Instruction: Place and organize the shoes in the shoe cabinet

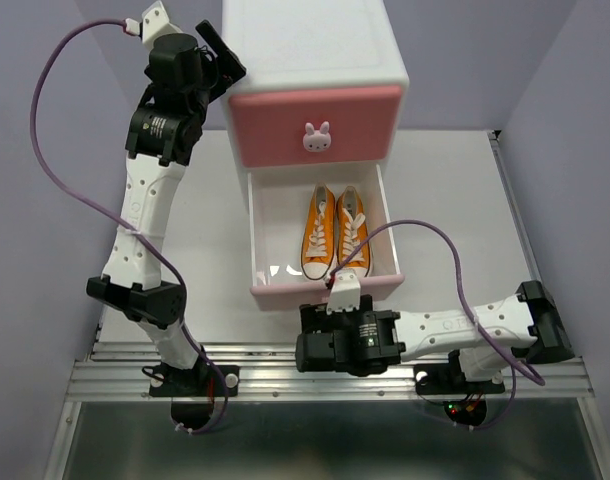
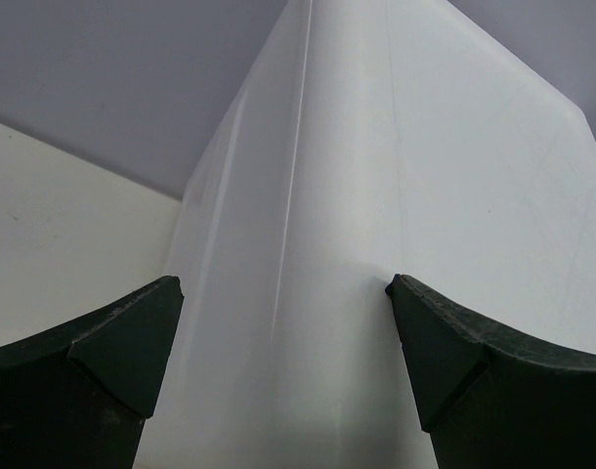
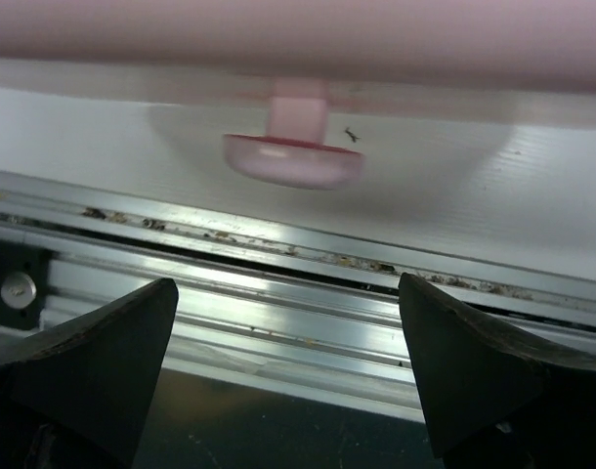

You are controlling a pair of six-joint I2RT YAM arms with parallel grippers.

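Observation:
The shoe cabinet (image 1: 315, 50) stands at the back of the table, its deeper pink upper drawer (image 1: 317, 125) shut. Its pale pink lower drawer (image 1: 325, 290) is pulled out, and a pair of orange shoes (image 1: 335, 230) lies side by side in it, toes toward me. My left gripper (image 1: 225, 58) is open beside the cabinet's upper left side; the left wrist view has the white cabinet wall (image 2: 376, 195) between and beyond its fingertips. My right gripper (image 3: 286, 283) hangs open just below and in front of the lower drawer's knob (image 3: 293, 161), holding nothing.
An aluminium rail (image 1: 325, 375) runs along the table's near edge under the right wrist. Purple walls close in the left, right and back. A purple cable (image 1: 455, 270) loops from the right arm over the drawer's right corner.

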